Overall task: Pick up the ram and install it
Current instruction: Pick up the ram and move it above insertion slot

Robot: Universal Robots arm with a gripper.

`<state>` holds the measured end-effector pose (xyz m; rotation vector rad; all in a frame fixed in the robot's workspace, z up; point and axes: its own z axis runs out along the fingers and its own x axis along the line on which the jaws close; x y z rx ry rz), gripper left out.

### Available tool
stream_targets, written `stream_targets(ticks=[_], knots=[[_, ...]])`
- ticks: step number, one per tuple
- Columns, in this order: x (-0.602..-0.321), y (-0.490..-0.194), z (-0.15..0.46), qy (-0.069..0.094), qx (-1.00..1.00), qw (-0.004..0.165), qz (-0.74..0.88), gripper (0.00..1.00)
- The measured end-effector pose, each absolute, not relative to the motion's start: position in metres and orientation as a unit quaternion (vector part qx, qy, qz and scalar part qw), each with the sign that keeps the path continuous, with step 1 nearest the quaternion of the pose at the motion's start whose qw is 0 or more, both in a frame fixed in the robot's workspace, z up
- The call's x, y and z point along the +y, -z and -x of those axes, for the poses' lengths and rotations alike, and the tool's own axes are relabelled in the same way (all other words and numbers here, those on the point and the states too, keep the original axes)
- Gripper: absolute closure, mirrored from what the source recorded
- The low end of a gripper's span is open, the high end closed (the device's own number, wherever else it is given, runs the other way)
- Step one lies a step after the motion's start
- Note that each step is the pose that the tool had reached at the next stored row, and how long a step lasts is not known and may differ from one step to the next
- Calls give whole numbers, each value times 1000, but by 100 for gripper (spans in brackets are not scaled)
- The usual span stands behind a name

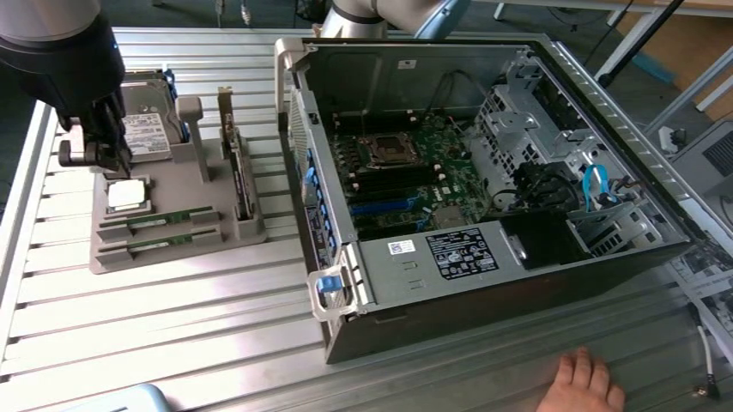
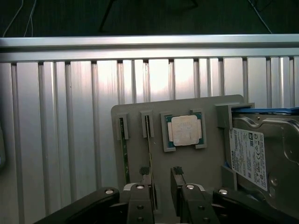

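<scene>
In the wrist view the claw (image 2: 161,176) hung just above the grey holder (image 2: 203,163). Its two dark fingers (image 2: 143,186) stood apart, with bare holder showing in the gap and nothing gripped. The ram (image 2: 149,140), a thin green stick, lay on edge in its slot and ran up close alongside one finger. I could not tell whether the two touched. The second ram (image 2: 124,149) lay parallel in the next slot, nearer the holder's edge. Beyond the claw sat the square silver processor (image 2: 184,130) in its frame, and beside that the hard drive (image 2: 261,156), label up. Past the holder the ribbed metal surface (image 2: 70,116) ran to its far rail.

The exterior view gave the wider scene. A person's hand (image 1: 586,382) rested at the surface's (image 1: 172,326) near edge, in front of the open computer case (image 1: 401,275). The case lay on its side with the motherboard (image 1: 424,163) exposed. On the exterior view's left, the holder (image 1: 172,193) carried both sticks on edge in its near slots, the ram (image 1: 160,217) just behind the second ram (image 1: 160,241). The processor (image 1: 126,196) lay behind them. The dark expansion card (image 1: 237,184) stood upright on the side towards the case, and the hard drive (image 1: 143,133) stood farthest back. The claw (image 1: 94,163) hung over the holder's outer edge near the processor.
</scene>
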<state>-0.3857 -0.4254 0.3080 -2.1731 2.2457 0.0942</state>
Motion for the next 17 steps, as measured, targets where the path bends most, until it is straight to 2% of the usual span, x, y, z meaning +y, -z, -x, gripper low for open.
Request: stream_targets(ticks=[17], knots=[[-425, -303, 378, -30, 717, 8, 696, 69]])
